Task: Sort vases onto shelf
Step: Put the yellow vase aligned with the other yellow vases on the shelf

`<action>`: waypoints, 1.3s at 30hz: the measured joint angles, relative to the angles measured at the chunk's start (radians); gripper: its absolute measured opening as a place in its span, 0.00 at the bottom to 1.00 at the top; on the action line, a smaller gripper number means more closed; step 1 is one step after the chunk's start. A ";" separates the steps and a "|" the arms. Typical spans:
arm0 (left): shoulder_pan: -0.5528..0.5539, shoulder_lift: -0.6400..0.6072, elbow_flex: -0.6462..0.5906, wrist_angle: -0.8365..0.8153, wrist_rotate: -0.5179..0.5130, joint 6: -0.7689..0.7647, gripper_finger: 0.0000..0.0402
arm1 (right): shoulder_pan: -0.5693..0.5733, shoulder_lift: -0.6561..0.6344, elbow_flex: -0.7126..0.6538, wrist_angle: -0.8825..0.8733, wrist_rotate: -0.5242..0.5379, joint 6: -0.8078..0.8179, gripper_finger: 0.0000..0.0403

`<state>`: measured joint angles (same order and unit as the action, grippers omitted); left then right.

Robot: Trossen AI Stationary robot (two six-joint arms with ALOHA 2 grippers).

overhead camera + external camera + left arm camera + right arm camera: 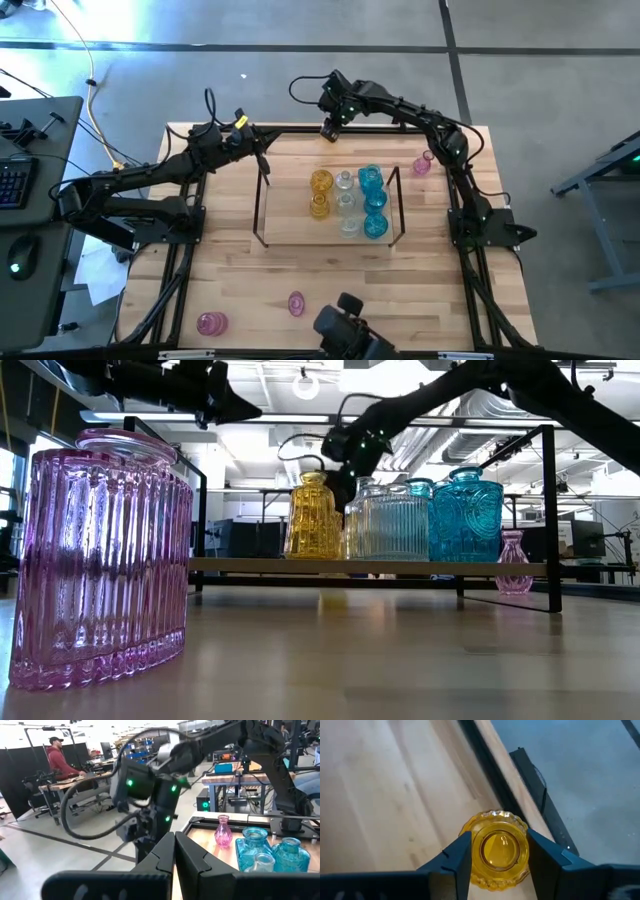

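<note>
The shelf (290, 215) stands mid-table and carries amber vases (320, 193), clear vases (347, 205) and cyan vases (374, 202) in rows, resting on their bases. My right gripper (497, 845) is at the table's far edge (328, 128), pointing steeply down and shut on one more amber vase (497, 827). My left gripper (174, 852) hangs shut and level over the shelf's far left corner (262, 150), with nothing in it. A small pink vase (422, 163) stands on the table to the right of the shelf. My right gripper pinches the amber vase by two opposite sides of its ribbed upper part (475, 840), one finger on each side. The fingers come from above, slanting down, and the open mouth (500, 847) faces up at the wrist. The vase stands upright; its base is hidden.
Two pink vases stand by the table's near edge, a wide one (210, 322) and a small one (296, 303). A dark camera mount (345, 325) sits there too. The table's black frame edge (485, 767) runs just beyond the held vase. A person (60, 757) sits far behind.
</note>
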<state>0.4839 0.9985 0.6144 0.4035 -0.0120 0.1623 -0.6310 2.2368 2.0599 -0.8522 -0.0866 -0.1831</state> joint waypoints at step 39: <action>-0.049 0.001 0.000 -0.044 -0.001 -0.004 0.01 | 0.560 -0.301 0.233 -0.452 0.063 0.159 0.33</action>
<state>0.4344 0.9993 0.6144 0.3595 -0.0135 0.1587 -0.0710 1.9362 2.2932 -1.3046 -0.0239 -0.0236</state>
